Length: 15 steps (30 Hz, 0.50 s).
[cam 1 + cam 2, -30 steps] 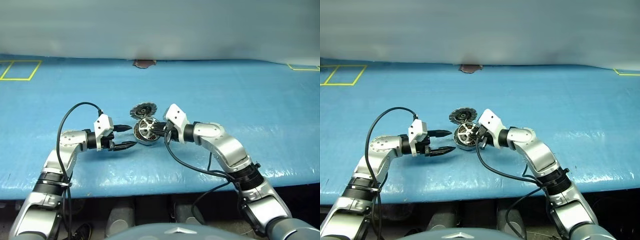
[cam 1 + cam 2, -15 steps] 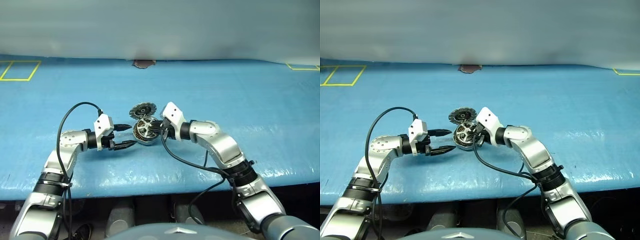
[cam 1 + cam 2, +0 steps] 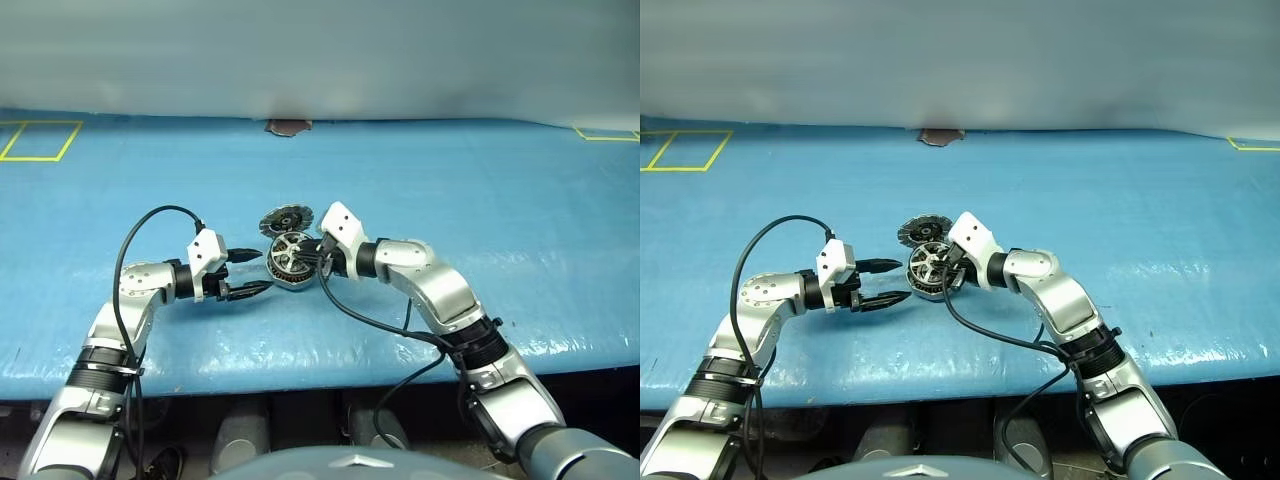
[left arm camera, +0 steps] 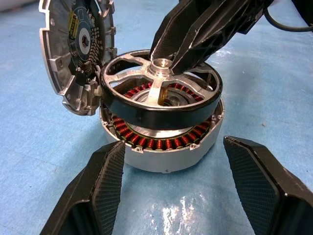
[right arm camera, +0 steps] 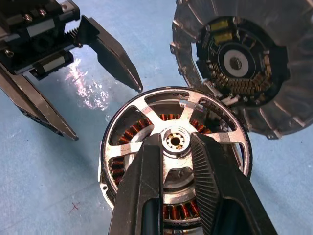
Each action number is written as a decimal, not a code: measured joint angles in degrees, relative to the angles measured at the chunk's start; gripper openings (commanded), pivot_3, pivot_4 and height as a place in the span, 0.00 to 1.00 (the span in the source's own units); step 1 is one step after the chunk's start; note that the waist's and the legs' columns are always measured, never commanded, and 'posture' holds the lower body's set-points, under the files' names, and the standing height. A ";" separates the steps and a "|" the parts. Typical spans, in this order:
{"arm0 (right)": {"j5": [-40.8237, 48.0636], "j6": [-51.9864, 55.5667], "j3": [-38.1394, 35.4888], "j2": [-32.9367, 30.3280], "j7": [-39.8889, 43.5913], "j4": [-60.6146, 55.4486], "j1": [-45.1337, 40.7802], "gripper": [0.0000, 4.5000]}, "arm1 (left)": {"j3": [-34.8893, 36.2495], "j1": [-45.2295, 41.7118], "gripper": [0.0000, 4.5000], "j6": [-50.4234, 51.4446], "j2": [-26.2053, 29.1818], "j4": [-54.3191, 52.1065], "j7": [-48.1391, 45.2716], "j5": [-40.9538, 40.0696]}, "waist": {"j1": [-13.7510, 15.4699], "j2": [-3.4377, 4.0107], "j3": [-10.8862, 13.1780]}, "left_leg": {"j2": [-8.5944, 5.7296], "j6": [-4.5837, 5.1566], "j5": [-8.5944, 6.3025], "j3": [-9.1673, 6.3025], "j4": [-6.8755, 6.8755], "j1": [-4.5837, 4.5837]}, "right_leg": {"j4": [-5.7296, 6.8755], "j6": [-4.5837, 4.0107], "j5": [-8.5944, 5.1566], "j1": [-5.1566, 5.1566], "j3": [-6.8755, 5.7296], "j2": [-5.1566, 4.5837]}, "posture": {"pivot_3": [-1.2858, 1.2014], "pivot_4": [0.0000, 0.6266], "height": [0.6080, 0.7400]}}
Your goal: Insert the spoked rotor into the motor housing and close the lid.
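The motor housing, a round metal cup ringed with copper windings, stands on the blue table. The spoked rotor rests tilted on top of it, its near-left rim raised above the housing's edge. My right gripper is shut on the rotor's central hub, reaching in from the right. The lid stands swung open, hinged at the housing's far-left edge, its inner face showing. On the housing's left, my left gripper is open, its fingertips just short of the housing and touching nothing.
A blue sheet covers the table. Yellow tape squares mark its far corners, and a brown patch sits at the back edge. The table's front edge runs close below both arms. Black cables loop off each wrist.
My right forearm has swung a little to the left. The gripper with the rotor stays over the housing. The left gripper has not moved.
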 measured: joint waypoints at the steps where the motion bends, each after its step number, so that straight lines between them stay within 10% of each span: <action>1: -0.03 0.00 0.00 0.13 -0.05 0.01 0.01 0.11 | 0.00 0.00 0.78 -0.02 0.00 0.00 0.01 0.01 | 0.01 0.00 0.00 | 0.00 0.00 0.00 0.00 0.00 0.00 | 0.00 0.00 0.00 0.00 0.00 0.00 | 0.52 0.24 1.00; 6: -0.20 0.00 0.00 0.35 -0.14 0.30 0.26 0.11 | 0.00 0.00 0.78 -0.14 0.01 0.00 0.24 0.13 | 0.00 0.00 0.00 | 0.00 0.00 0.00 0.00 0.00 0.00 | 0.00 0.00 0.00 0.00 0.00 0.00 | 0.52 0.24 1.00; 11: -0.41 -0.03 -0.03 0.36 -0.16 0.30 0.47 0.53 | 0.00 -0.01 0.78 -0.77 0.06 0.01 0.61 0.38 | 0.00 0.00 0.00 | 0.00 0.00 0.00 0.00 0.00 0.00 | 0.00 0.00 0.00 0.00 0.00 0.00 | 0.52 0.24 1.00; 15: -0.26 -0.03 -0.95 1.20 -1.28 -0.59 1.36 0.53 | 0.00 -0.02 0.78 -0.70 0.13 0.27 0.85 0.50 | -0.01 0.00 0.00 | 0.00 0.00 0.00 0.00 0.00 0.00 | 0.00 0.00 0.00 0.00 0.00 0.00 | 0.52 0.24 1.00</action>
